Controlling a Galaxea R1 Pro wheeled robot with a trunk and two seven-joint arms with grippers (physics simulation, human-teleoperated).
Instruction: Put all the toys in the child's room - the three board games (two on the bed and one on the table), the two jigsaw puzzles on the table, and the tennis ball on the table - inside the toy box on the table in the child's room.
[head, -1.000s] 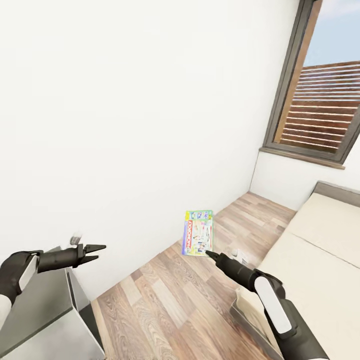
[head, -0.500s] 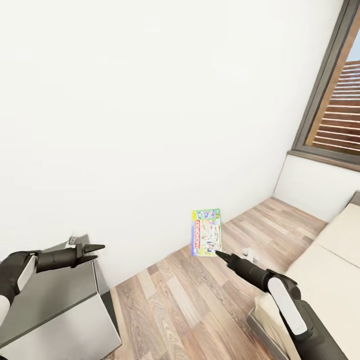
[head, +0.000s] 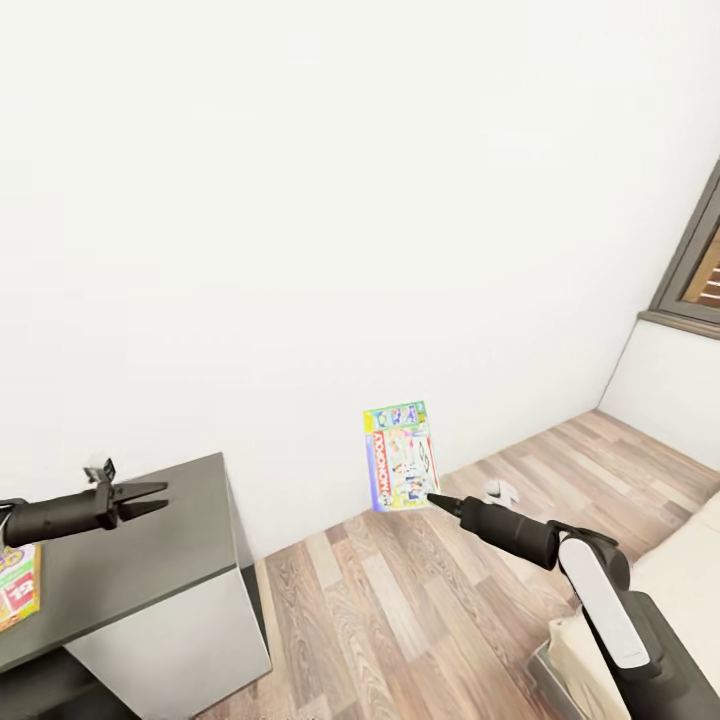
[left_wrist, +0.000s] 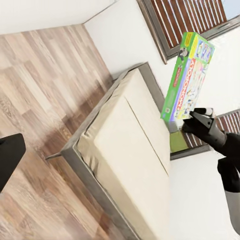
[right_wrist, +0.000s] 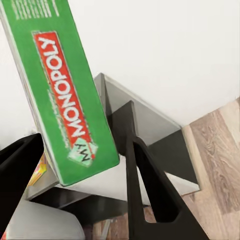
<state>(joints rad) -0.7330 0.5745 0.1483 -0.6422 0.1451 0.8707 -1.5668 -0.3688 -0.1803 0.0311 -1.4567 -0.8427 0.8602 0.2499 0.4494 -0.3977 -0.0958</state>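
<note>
Right tool (head: 432, 497) is clamped on the Monopoly box (head: 401, 457), upright above the floor (head: 400, 600); left tool (head: 150, 497), fingers apart, hovers over the desk (head: 130, 570).

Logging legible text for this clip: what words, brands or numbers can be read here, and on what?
"MONOPOLY": white letters on a red band along the green edge of the Monopoly board game box, held in the right hand.
"MONOPOLY": red strip on the same box's front, head view, barely legible.
Small white print at the box's end: too small to read.
Colourful box on the grey table: print too blurred to read.
</note>
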